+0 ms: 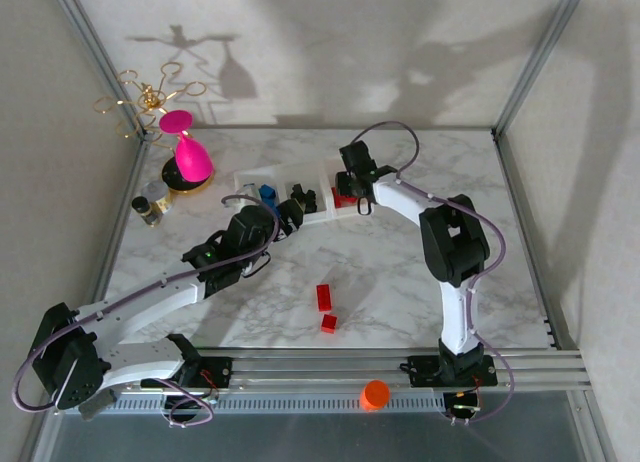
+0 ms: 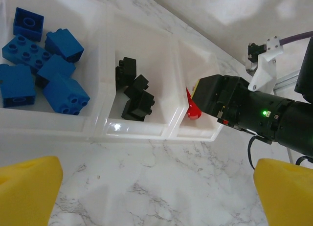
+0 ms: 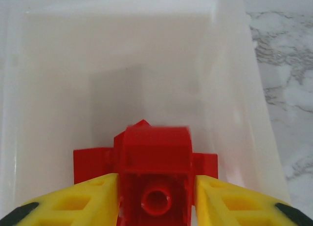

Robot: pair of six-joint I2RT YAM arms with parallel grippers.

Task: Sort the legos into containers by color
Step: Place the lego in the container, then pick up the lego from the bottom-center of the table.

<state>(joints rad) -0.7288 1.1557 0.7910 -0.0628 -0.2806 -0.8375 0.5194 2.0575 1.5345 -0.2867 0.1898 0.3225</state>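
**Right fingers narrow on a red lego in the end bin; left wide open and empty**

Top external: My right gripper (image 1: 349, 192) was down at the right-hand end of the containers (image 1: 250, 181), with red showing just beside it. My left gripper (image 1: 291, 211) sat at the tray's near edge by the middle bin. I couldn't read either finger gap from up there. Two loose red legos (image 1: 324, 297) lay on the marble between the arm bases and the tray, well apart from both grippers.

Left wrist: My left gripper (image 2: 156, 196) was spread wide, with one yellow fingertip (image 2: 27, 189) at each bottom corner. It held nothing and had bare marble between the tips. The containers (image 2: 105, 64) lay just beyond the tips. Blue legos (image 2: 44, 64) filled the left bin and black legos (image 2: 134, 91) lay in the middle one. My right arm's black head reached into the right bin, over a bit of red.

Right wrist: My right gripper (image 3: 156, 199) was narrow. A red lego (image 3: 155, 160) sat between the yellow fingers (image 3: 83, 201), with one finger against each side and no gap that I could see. Its top edge was blurred. It hung inside a white bin (image 3: 146, 50), near the bin's closer end, with another red piece just behind it.
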